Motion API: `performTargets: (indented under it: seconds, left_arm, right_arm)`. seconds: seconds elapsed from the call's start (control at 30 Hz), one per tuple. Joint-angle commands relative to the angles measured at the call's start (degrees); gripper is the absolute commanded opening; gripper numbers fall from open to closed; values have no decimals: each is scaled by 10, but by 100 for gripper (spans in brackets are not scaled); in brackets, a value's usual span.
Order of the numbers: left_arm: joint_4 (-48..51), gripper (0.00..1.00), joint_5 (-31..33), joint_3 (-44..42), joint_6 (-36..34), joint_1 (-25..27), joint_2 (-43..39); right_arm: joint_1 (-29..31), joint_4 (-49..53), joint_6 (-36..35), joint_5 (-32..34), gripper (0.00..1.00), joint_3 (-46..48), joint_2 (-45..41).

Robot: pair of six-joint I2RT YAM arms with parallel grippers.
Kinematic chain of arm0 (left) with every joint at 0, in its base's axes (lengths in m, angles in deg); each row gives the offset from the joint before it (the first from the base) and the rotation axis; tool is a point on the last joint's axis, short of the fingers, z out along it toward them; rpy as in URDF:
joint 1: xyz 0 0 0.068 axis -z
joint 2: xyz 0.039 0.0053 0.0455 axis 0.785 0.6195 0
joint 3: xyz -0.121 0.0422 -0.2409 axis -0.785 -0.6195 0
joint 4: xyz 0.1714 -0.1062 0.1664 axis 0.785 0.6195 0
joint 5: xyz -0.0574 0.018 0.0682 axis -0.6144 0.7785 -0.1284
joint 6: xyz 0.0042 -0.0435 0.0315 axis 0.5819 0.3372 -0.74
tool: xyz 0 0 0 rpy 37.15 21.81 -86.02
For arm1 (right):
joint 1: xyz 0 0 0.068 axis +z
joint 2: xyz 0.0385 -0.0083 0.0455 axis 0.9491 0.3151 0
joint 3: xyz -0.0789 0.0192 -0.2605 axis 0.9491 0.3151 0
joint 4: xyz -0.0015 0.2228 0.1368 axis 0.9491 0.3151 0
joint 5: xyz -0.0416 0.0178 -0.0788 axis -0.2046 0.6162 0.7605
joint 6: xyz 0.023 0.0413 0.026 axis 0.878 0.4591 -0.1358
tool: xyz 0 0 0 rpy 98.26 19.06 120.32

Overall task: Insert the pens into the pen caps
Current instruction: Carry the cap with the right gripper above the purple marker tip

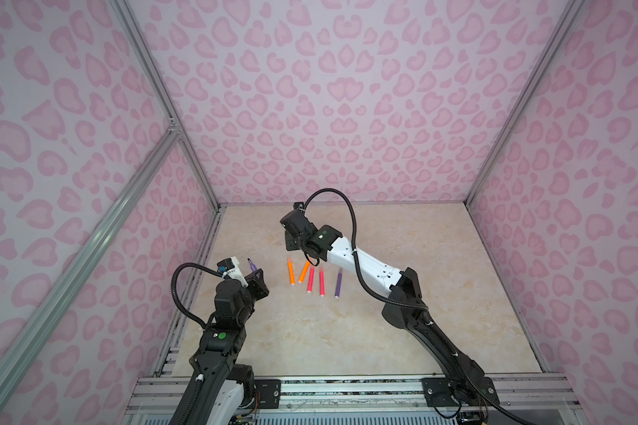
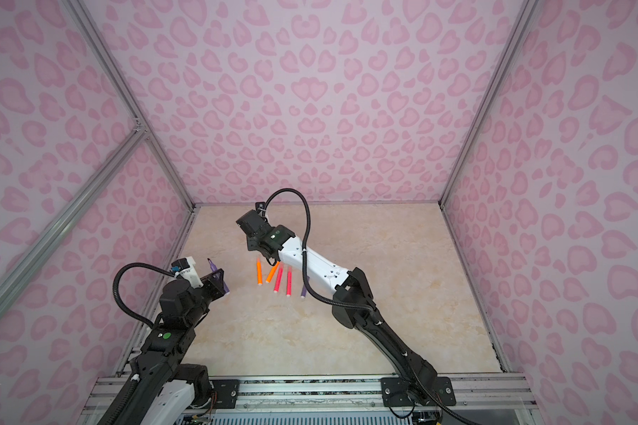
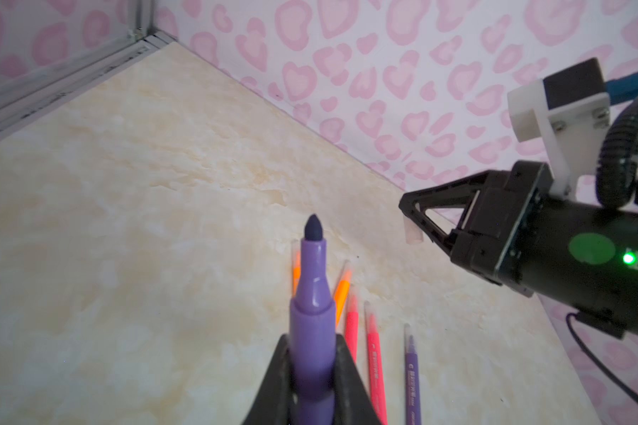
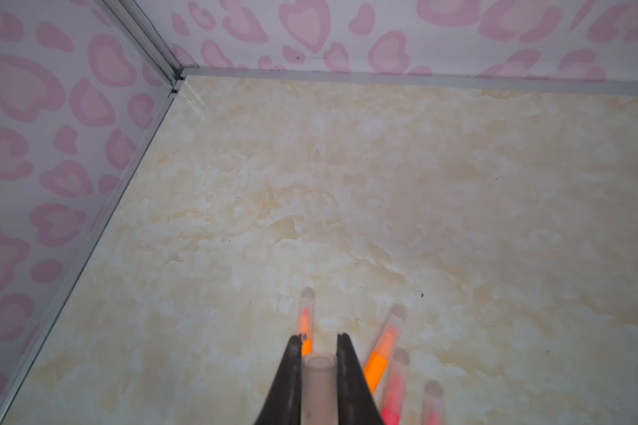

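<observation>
Purple pen sits clamped in the left jaws; the right jaws pinch a clear cap. Five pens lie on the marble tabletop, pink-patterned walls around.

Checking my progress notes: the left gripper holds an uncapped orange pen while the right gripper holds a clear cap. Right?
Not quite. The pen in the left gripper is purple, not orange; the left wrist view shows it. It is uncapped, and the right gripper does hold a clear cap.
</observation>
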Motion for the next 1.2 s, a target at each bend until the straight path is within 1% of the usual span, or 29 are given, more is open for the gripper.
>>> performTargets:
  seconds: [0.0,0.07,0.17,0.2,0.33,0.4,0.5,0.6,0.73,0.8,0.97,1.17]
  left_arm:
    - [-86,3,-80,-4,-22,36,-4]
    - [-110,3,-98,4,-43,77,7]
    - [-120,3,-100,20,-76,144,39]
    - [-126,3,-106,25,-86,165,52]
    - [-146,3,-156,46,-122,223,98]
    - [-149,3,-177,55,-138,246,116]
    - [-151,3,-178,62,-153,273,131]
    - [-141,3,-164,71,-157,286,137]
    - [-128,3,-131,72,-156,289,128]
    - [-118,3,-103,71,-155,291,117]
    - [-115,3,-90,66,-156,291,102]
    - [-116,3,-73,63,-152,291,102]
  right_arm:
    - [2,-48,12,19,0,122,-83]
    - [4,-133,19,14,0,254,-175]
    - [7,-237,28,19,0,393,-284]
    - [9,-258,34,22,0,430,-316]
    - [20,-309,48,44,0,532,-412]
    - [30,-337,52,69,0,577,-462]
    - [36,-377,61,94,0,655,-525]
    - [42,-402,68,95,0,691,-563]
    - [61,-427,73,114,0,713,-577]
    - [63,-452,82,112,0,723,-573]
    - [69,-488,107,107,0,725,-555]
    - [81,-510,114,112,0,723,-542]
